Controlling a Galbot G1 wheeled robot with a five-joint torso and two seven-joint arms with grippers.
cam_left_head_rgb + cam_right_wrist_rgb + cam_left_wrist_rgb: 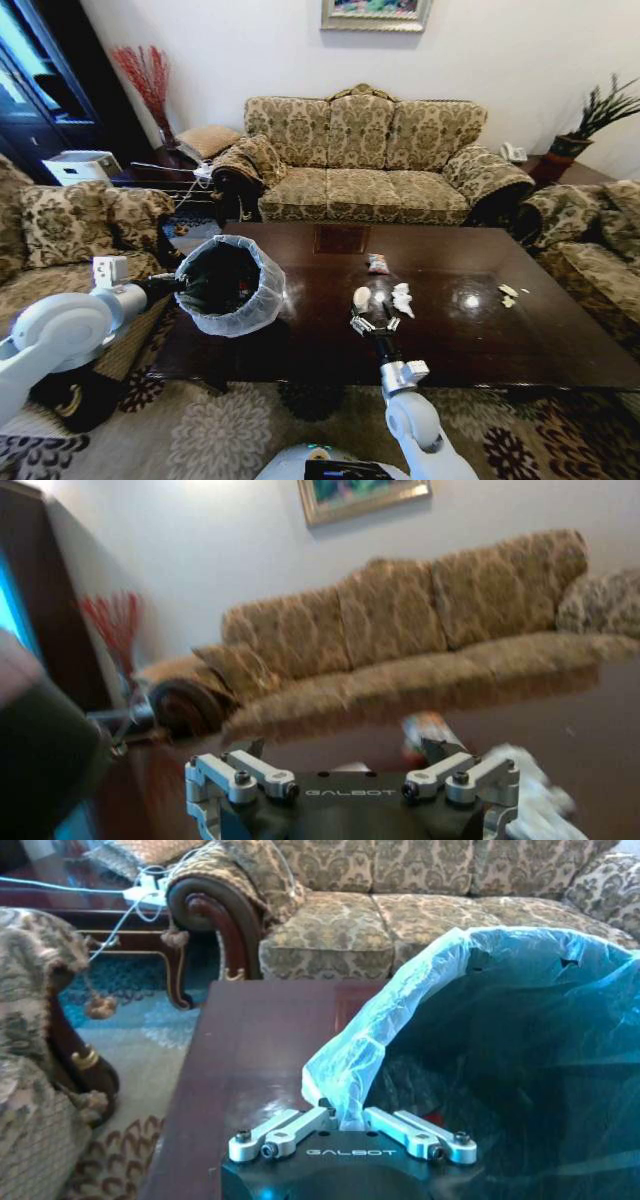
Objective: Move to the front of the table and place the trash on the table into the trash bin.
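The trash bin (230,285), dark with a whitish bag over its rim, hangs over the left end of the table (300,340). My left gripper (184,284) is shut on its rim; in the left wrist view the gripper (341,1119) pinches the bag (480,997). My right gripper (373,322) is open, low over the table's middle. Just beyond it lie a small white piece of trash (362,297) and crumpled tissues (402,298). A wrapper (378,263) lies farther back. The right wrist view shows the open gripper (345,756), the wrapper (424,727) and a tissue (525,784).
Yellowish scraps (508,293) lie at the table's right. A patterned sofa (370,160) stands behind the table, with armchairs at the left (60,225) and right (590,240). A patterned rug (220,430) covers the floor at the near edge.
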